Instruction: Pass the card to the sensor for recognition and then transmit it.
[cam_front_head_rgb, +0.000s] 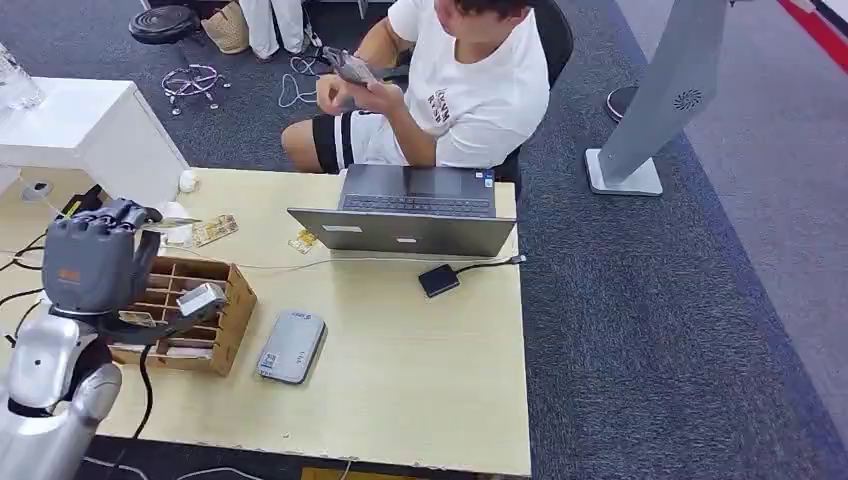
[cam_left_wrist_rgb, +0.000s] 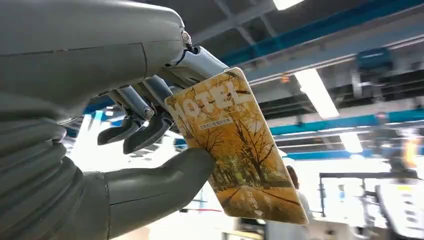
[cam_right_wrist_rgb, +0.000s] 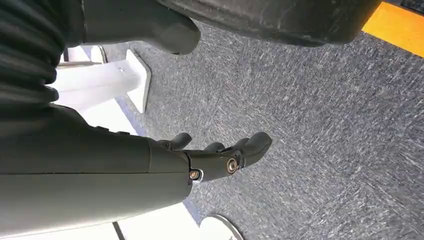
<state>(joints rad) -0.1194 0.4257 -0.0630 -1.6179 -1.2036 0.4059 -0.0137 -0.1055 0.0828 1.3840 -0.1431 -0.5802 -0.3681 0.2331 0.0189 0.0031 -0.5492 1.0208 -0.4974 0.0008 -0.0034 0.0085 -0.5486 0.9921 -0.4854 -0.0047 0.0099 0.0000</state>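
Above the wooden organiser box (cam_front_head_rgb: 185, 310) at the counter's near-left part, the card (cam_left_wrist_rgb: 237, 150) sits pinched in the left hand (cam_front_head_rgb: 95, 255), raised off the counter (cam_front_head_rgb: 420, 380). From the left wrist camera, the card is golden yellow with an autumn tree scene and the word HOTEL printed across one end; the thick grey thumb (cam_left_wrist_rgb: 165, 180) presses one face and the darker fingers (cam_left_wrist_rgb: 145, 130) close on the other, so the card stands out past the hand, tilted. Seen from the head camera, its thin edge pokes out of the hand toward the far side of the box.

Just beside the box, on the side away from the left arm, a flat grey sensor (cam_front_head_rgb: 291, 346) lies on the counter. Farther from the box, a small black device (cam_front_head_rgb: 438, 280) rests with its cable running toward an open laptop (cam_front_head_rgb: 410, 212). More cards (cam_front_head_rgb: 212, 231) lie beyond the box. A person in a white shirt (cam_front_head_rgb: 470, 85) sits behind the laptop.

Seen from its own wrist camera, the right hand (cam_right_wrist_rgb: 210, 157) hangs over grey carpet, fingers loosely curved and apart, holding nothing.
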